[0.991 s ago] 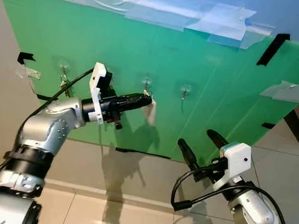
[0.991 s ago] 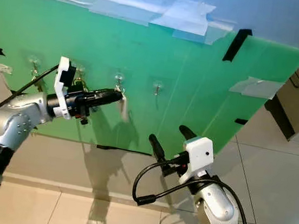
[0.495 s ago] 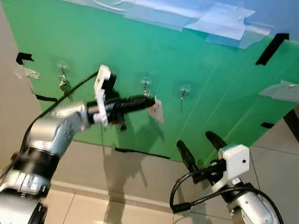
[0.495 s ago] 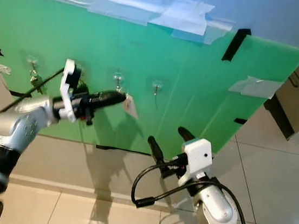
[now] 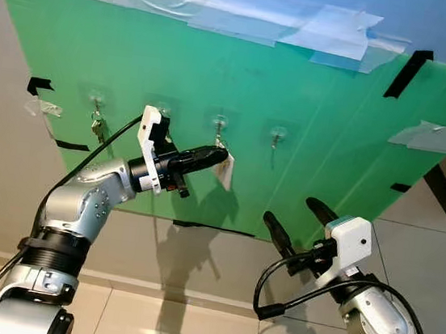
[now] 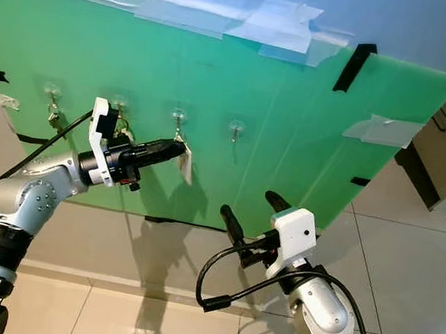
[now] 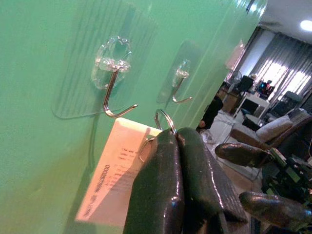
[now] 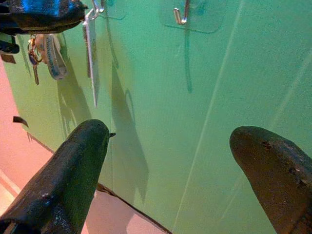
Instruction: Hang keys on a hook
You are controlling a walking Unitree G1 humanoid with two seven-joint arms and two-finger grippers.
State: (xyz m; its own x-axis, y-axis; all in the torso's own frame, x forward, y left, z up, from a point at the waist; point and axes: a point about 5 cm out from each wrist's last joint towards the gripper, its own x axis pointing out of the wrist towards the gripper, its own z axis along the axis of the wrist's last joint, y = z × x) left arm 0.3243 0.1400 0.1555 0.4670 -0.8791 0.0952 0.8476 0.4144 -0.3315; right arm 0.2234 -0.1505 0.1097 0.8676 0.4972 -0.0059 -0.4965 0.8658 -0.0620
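Note:
My left gripper (image 5: 221, 156) is shut on a metal key ring (image 7: 164, 120) with a white paper tag (image 5: 225, 172) hanging from it. It holds the ring just below a clear stick-on hook (image 5: 218, 123) on the green board (image 5: 320, 106). In the left wrist view the ring sits right under that hook's metal tip (image 7: 116, 97), apart from it. A further bare hook (image 5: 276, 134) lies to the right. My right gripper (image 5: 292, 210) is open, low and to the right, away from the hooks.
Another set of keys (image 5: 96, 125) hangs on the leftmost hook. A bunch with a blue key and a strap (image 8: 45, 48) hangs on the hook behind my left wrist. Tape strips hold the board to the wall. A tiled floor (image 5: 187, 326) lies below.
My left gripper pushed toward the hook and then dropped slightly; the tag swung out and now hangs down again. The left elbow has sunk. The right arm stayed still.

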